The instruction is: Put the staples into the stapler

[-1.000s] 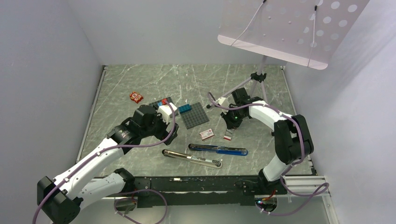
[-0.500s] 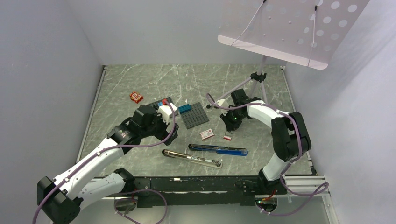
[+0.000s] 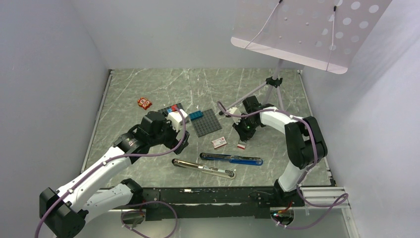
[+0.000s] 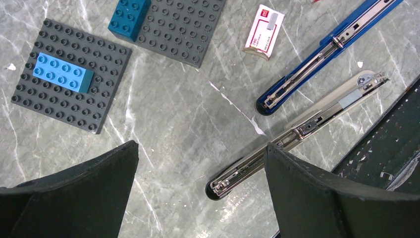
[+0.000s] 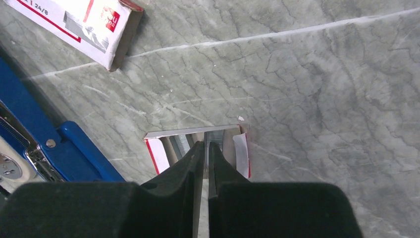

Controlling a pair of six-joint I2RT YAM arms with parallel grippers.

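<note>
The white staple box with red print (image 3: 219, 143) lies on the marble table; it also shows in the left wrist view (image 4: 264, 31) and the right wrist view (image 5: 84, 25). Its tray (image 3: 241, 146) lies to the right, with grey staple strips (image 5: 214, 135) between red-and-white flaps (image 5: 157, 153). My right gripper (image 3: 242, 135) (image 5: 205, 145) is shut to a thin slit, tips down in the tray on the strips. A blue stapler (image 3: 231, 159) (image 4: 322, 54) and a silver stapler (image 3: 203, 168) (image 4: 297, 131) lie open near the front. My left gripper (image 3: 182, 142) (image 4: 200, 148) is open and empty above the silver stapler's left end.
Two dark studded plates with blue bricks (image 3: 207, 122) (image 3: 171, 109) lie behind the left gripper. An orange-red tile (image 3: 144, 103) sits at the back left. A tripod (image 3: 270, 87) holding a perforated board stands at the back right. The black front rail (image 4: 386, 148) runs along the near edge.
My right arm has come down a little, its gripper staying over the tray. The left arm has not moved.
</note>
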